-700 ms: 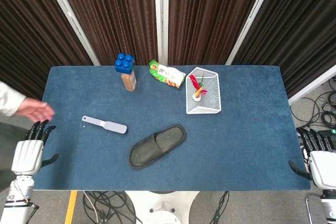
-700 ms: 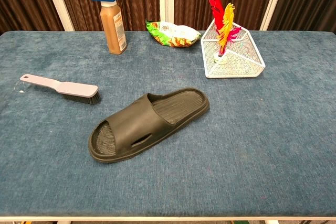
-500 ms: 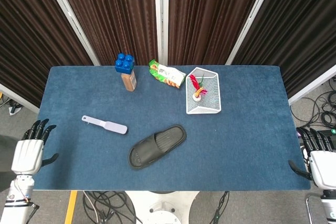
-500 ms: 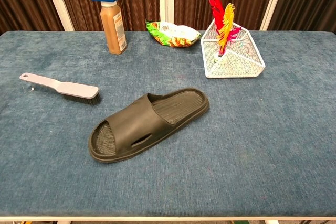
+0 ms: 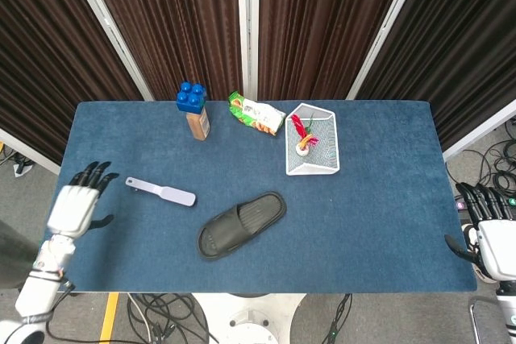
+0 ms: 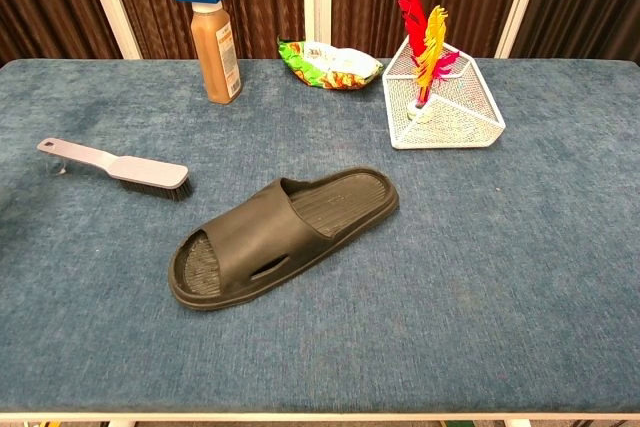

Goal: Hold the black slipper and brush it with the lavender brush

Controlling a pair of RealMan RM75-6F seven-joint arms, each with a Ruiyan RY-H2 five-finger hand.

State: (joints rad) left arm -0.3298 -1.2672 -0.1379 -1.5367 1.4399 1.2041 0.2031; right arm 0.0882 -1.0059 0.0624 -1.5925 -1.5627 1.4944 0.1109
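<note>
My left robot hand (image 5: 78, 205), fingers spread and empty, hovers at the bench's (image 5: 387, 199) left edge beside the lavender brush (image 5: 160, 192), whose handle I should grasp squarely; the black slipper (image 5: 241, 224) lies near the front edge.

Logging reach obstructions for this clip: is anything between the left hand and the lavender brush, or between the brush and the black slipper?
Nothing visible. The left hand hovers open just left of the lavender brush; only bare table separates them, and likewise the brush and black slipper.
</note>
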